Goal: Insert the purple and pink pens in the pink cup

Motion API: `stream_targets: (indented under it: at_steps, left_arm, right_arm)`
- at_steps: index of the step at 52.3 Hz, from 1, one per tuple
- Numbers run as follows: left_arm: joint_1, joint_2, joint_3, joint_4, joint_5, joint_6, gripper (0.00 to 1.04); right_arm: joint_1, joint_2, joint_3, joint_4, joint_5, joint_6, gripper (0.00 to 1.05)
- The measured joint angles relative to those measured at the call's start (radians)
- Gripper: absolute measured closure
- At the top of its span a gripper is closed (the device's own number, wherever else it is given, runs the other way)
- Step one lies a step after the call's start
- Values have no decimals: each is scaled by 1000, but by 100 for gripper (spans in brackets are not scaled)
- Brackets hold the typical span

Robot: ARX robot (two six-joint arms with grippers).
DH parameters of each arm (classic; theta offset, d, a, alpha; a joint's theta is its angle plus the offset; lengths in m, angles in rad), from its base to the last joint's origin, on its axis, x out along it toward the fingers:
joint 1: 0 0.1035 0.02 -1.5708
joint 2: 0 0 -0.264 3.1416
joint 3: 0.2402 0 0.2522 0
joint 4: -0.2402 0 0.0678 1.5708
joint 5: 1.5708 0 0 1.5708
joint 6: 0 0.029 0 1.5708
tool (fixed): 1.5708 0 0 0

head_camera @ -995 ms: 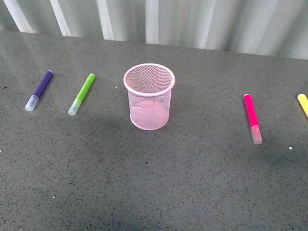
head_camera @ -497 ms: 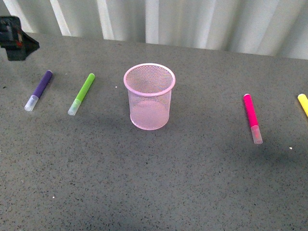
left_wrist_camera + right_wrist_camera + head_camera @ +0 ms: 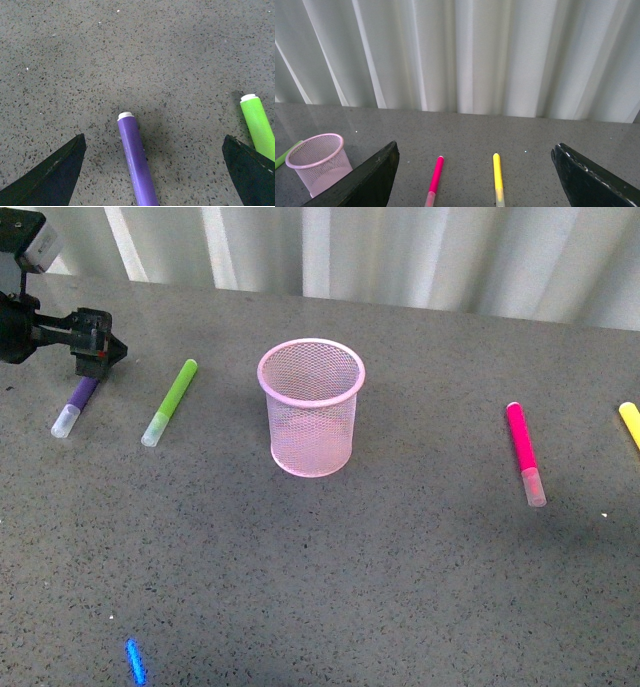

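— At the far left of the table (image 3: 400, 587), whose pincer is that?

— Mine. It's my left gripper (image 3: 100, 349), poised over the purple pen (image 3: 135, 163), at the end away from its clear cap.

— Got hold of it?

— No. My wrist camera shows both jaws spread wide. The pen lies flat on the speckled grey top between them, and neither jaw touches it. The lime-green marker (image 3: 170, 402) lies near it, on the cup's side.

— And the cup?

— The pink cup (image 3: 310, 407), made of wire mesh, stands upright mid-table, well apart from both pens.

— Where's the pink one?

— The pink pen (image 3: 525, 452) lies flat to the right of the cup, clear cap toward me. The yellow marker (image 3: 630, 422) is farther right, at the edge of the front view.

— Your other arm?

— My right gripper (image 3: 474, 148) doesn't show from the front. Its own camera shows the jaws wide apart with nothing in them, facing the white curtain (image 3: 455, 56).
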Motion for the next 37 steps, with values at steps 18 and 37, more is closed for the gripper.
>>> stream_targets:
  at_steps: [18,37]
  left_arm:
    - [8,93,138,-91,-29,23,7]
    - [20,124,202,-161,-47,30,7]
  right_arm:
    - [0,0,0,0,0,0,7]
    - [0,0,0,0,0,0,7]
